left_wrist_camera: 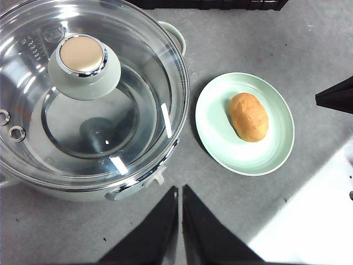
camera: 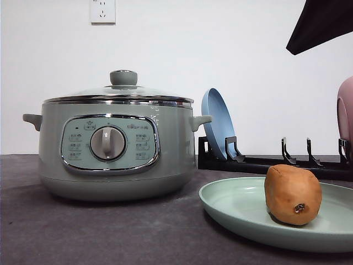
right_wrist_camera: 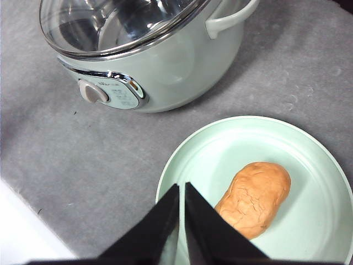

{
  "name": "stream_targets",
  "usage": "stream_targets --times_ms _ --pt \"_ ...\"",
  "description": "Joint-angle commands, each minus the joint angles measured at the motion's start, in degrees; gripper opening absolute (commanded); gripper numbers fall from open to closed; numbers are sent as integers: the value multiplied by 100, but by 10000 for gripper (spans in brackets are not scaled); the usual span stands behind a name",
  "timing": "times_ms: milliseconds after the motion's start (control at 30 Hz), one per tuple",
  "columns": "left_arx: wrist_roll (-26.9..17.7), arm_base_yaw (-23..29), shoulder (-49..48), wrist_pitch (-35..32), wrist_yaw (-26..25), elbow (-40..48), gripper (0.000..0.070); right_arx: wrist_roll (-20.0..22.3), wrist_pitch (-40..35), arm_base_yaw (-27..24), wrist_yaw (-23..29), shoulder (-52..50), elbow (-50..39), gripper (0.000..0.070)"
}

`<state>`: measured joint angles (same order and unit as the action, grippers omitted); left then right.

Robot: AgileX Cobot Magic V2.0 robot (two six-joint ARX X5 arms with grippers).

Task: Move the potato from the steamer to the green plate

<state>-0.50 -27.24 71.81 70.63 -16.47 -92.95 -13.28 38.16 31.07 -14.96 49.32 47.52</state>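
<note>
The brown-orange potato (camera: 292,194) (left_wrist_camera: 249,116) (right_wrist_camera: 255,197) lies on the green plate (camera: 237,207) (left_wrist_camera: 214,118) (right_wrist_camera: 220,149), to the right of the steamer (camera: 113,149) (left_wrist_camera: 94,105) (right_wrist_camera: 149,61). The steamer's glass lid with its knob (left_wrist_camera: 84,61) is on, and the pot inside looks bare. My left gripper (left_wrist_camera: 180,221) hovers high above the table in front of the steamer, fingers together and holding nothing. My right gripper (right_wrist_camera: 182,221) hangs above the plate's near edge beside the potato, fingers together and apart from it.
A black dish rack (camera: 265,163) stands behind the plate, with a blue plate (camera: 218,124) upright in it and a pink plate (camera: 346,118) at the right edge. A dark arm part (camera: 320,25) shows at the top right. Grey cloth covers the table.
</note>
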Motion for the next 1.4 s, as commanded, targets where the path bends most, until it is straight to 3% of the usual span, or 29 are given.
stream_targets --times_ms 0,467,733,833,1000,1200,1367 --pt "10 -26 20 -33 -17 -133 1 48 -57 35 -2 37 71 0" --pt "-1 -26 20 -34 -17 -133 1 48 -257 35 -2 37 71 0" --pt "-119 98 -274 -370 14 -120 1 48 -257 35 -2 37 71 0" --pt "-198 262 -669 -1042 13 -22 1 48 -258 35 -2 37 71 0" --pt "-233 958 -1678 -2827 15 659 1 48 -257 35 -2 37 71 0" --pt "-375 1973 -3353 -5235 172 2709 1 48 -257 35 -2 37 71 0" --pt "-486 2543 -4727 -6045 953 4438 1 48 -257 35 -2 37 71 0"
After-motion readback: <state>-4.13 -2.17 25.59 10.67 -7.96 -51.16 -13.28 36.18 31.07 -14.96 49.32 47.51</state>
